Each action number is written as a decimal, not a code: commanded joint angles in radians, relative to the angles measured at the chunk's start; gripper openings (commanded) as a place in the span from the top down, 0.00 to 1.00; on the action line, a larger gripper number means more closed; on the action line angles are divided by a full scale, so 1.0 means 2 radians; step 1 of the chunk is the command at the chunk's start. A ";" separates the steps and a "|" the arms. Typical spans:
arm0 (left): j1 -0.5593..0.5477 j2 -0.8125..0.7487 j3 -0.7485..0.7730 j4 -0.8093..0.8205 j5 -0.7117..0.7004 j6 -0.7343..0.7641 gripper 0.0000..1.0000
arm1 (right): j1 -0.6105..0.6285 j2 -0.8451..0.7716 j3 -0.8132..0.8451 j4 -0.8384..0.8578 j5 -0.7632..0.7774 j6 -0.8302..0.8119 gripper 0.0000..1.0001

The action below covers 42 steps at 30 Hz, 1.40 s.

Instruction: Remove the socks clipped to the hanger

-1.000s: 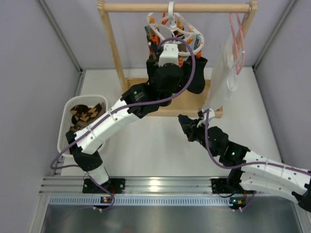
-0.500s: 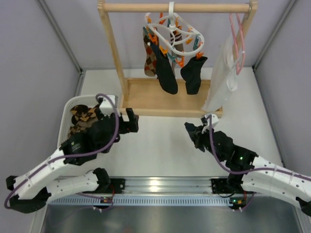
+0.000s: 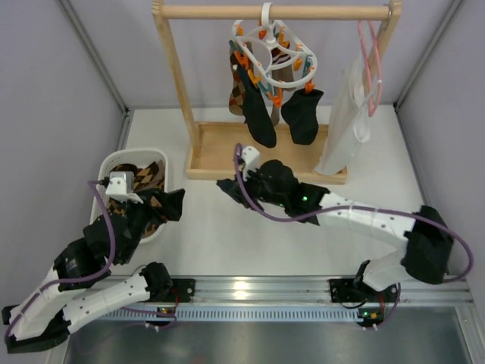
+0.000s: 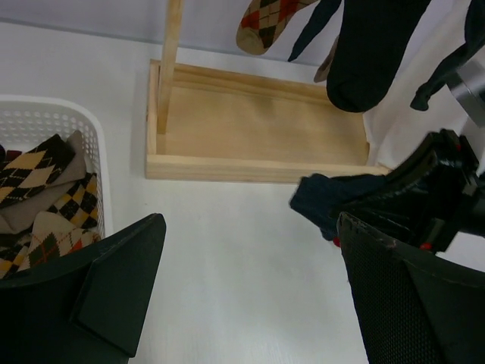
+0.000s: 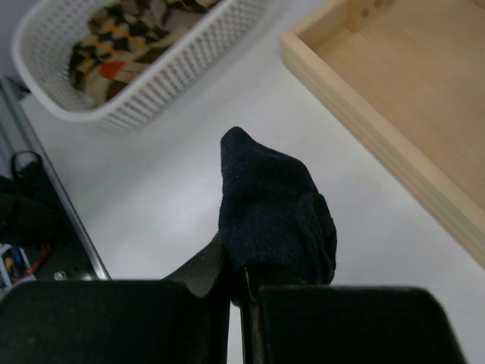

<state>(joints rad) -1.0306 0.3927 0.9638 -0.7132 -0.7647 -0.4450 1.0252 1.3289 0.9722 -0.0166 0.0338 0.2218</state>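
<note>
step: carry the dark sock [image 5: 267, 201] to the basket [image 3: 104, 165] | right gripper [image 3: 231, 189]: pinched tight on the dark sock, middle of the table | left gripper [image 4: 246, 284]: fingers wide apart, holding nothing, beside the basket at 8 o'clock | hanger [image 3: 267, 47]: at 12 o'clock, other socks [image 3: 259, 114] clipped on | tip: move toward 9 o'clock, let go only once over the basket

A white table [image 3: 250, 243] fills the middle of the overhead view. 2 things stand directly on it: the tray-shaped base [image 3: 216, 148] of a wooden rack at upper centre, and a white perforated basket [image 3: 135, 152] at centre left, close beside that base without touching.
</note>
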 commanded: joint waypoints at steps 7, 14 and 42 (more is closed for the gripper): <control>0.050 -0.051 -0.025 0.011 -0.007 0.009 0.02 | 0.033 0.312 0.370 0.026 -0.143 -0.049 1.00; 0.125 -0.085 -0.032 0.014 0.003 -0.019 0.02 | 0.041 0.468 0.579 0.058 -0.196 -0.053 1.00; 0.199 -0.091 -0.036 0.014 0.016 -0.030 0.02 | 0.051 0.457 0.547 0.047 -0.152 -0.096 0.26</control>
<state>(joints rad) -0.6373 0.2195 0.9009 -0.7155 -0.7368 -0.4973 1.1278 2.4279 2.1689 0.0154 -0.3721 0.0715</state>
